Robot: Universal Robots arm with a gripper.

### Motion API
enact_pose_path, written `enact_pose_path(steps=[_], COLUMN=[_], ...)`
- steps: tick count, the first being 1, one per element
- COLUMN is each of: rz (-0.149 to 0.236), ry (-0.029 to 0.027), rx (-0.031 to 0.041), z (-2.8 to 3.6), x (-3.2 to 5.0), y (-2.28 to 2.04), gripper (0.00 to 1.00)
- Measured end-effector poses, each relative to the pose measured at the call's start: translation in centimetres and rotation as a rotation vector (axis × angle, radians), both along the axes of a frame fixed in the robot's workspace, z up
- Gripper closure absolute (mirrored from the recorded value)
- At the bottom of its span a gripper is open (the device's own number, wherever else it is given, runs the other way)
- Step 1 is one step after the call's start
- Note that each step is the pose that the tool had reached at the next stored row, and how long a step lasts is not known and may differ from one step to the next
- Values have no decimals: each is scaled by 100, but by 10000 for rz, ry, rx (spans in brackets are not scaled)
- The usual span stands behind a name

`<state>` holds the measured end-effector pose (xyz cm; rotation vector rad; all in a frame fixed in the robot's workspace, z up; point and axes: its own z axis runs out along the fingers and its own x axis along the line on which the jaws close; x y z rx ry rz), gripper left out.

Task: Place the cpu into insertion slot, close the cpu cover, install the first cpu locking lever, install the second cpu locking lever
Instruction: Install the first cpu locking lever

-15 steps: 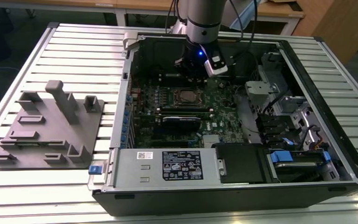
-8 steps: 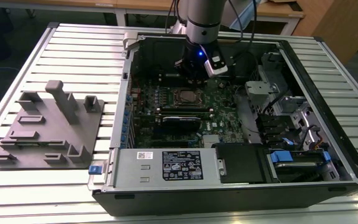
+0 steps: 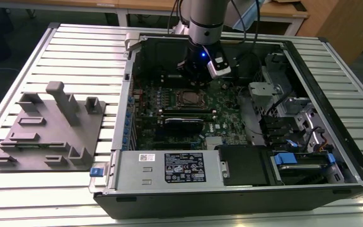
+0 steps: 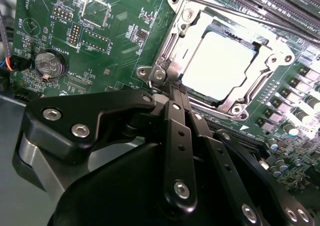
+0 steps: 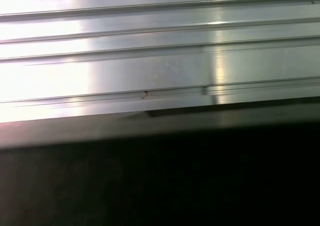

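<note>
A: How is the claw (image 4: 172, 94) set?

B: In the second wrist view the fingers (image 4: 176, 136) are pressed together with nothing pinched between them. Their tips are placed just beside the corner of the cover (image 4: 170, 56), by a hinge screw; contact cannot be confirmed.

A: And the cpu?

B: The cpu (image 4: 222, 61) is seated in the slot (image 4: 235, 104), its pale metal top framed by the cover, which appears to be lowered over it. From the claw, the socket lies straight ahead, beyond the fingertips, on the green board (image 4: 100, 41).

A: Where is that within the case?

B: In the exterior view the claw (image 3: 197, 75) is held inside the open case (image 3: 332, 109), over the far part of the board, with the socket (image 3: 188, 98) just nearer the camera than the claw. The case rests on the slatted bench (image 3: 74, 56), toward its edge at the exterior view's right; a grey fixture (image 3: 52, 127) lies close beside it, at the exterior view's left.

A: The levers?

B: Whether they are latched cannot be judged.
</note>
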<state>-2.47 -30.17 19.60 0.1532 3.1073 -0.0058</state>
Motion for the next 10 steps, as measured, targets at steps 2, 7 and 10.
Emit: enact_pose_path(steps=[2, 7, 10], rz=[-1, -1, -1], ry=[-1, 0, 0], rx=[15, 76, 114], z=[0, 0, 0], x=[-1, 0, 0], y=[0, 2, 3], gripper=[90, 90, 90])
